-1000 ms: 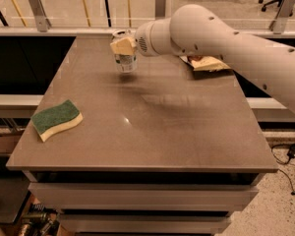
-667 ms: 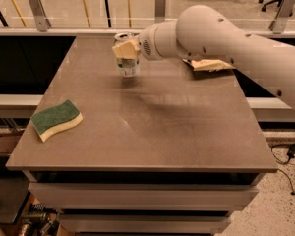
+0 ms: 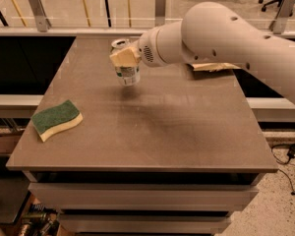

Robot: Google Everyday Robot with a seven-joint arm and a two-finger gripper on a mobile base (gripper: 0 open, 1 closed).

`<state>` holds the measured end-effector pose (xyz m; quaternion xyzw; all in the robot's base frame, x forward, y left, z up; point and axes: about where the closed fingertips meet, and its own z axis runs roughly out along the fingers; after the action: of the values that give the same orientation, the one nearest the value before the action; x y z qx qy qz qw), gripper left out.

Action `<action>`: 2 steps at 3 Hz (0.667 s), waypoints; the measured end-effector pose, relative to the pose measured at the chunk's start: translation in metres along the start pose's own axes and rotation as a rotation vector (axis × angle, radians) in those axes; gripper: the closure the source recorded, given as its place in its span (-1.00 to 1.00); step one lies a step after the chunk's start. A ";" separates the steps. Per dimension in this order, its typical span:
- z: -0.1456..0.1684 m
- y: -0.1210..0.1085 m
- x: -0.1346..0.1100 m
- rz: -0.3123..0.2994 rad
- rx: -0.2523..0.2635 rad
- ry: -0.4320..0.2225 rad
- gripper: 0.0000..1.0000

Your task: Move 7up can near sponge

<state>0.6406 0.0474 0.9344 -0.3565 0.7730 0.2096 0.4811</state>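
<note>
The 7up can (image 3: 127, 73), silver-white with green markings and a silver top, hangs tilted above the far middle of the table, held off the surface. My gripper (image 3: 125, 58) is shut on the 7up can, its cream-coloured fingers (image 3: 123, 58) clamped around the upper part. The sponge (image 3: 56, 119), green on top with a pale yellow base, lies flat near the table's left front edge, well to the left and nearer than the can.
The brown table (image 3: 177, 127) fills the view. A brown-and-cream chip bag (image 3: 214, 66) lies at the back right, mostly hidden behind my white arm (image 3: 226, 38). Railings and poles stand beyond the far edge. Drawers sit below the tabletop.
The gripper has held the can off the table and carried it a little toward the front, and the can now tilts.
</note>
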 end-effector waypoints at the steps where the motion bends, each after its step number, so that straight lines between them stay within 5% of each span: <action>1: -0.007 0.022 0.003 -0.018 -0.041 0.014 1.00; 2: -0.004 0.047 0.005 -0.035 -0.092 0.024 1.00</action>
<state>0.6014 0.0743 0.9303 -0.3940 0.7621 0.2321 0.4583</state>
